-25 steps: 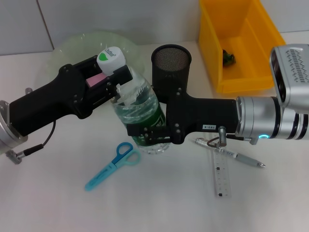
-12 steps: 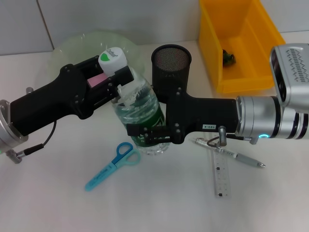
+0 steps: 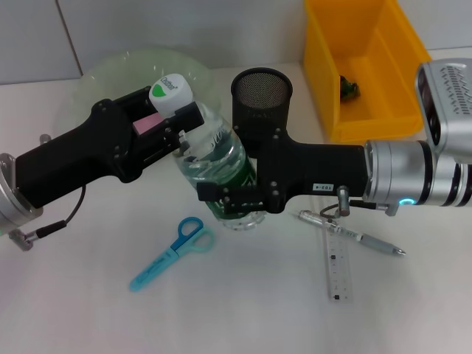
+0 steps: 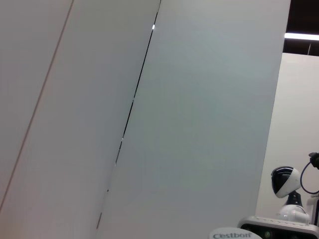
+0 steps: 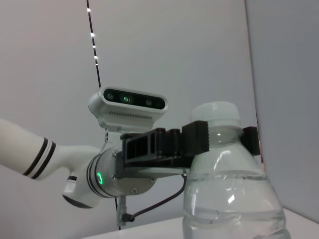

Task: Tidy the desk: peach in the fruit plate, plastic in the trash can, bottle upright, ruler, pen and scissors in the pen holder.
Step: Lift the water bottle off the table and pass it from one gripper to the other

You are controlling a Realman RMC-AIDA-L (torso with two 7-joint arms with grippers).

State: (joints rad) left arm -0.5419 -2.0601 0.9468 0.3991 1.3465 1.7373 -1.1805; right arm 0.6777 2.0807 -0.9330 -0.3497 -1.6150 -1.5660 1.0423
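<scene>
You've got the clear ribbed plastic bottle (image 3: pixel 217 166) pinched twice: left gripper (image 3: pixel 179 127) at neck, right gripper (image 3: pixel 230 200) round base.

Even, bright overhead light fills the head view; shadows under the scissors (image 3: pixel 168 253) and ruler (image 3: pixel 338 264) are soft and short. Small glints sparkle on the bottle (image 3: pixel 217 168). The left wrist view looks flat and pale, perhaps slightly hazy, with a bright ceiling strip (image 4: pixel 301 36).
</scene>
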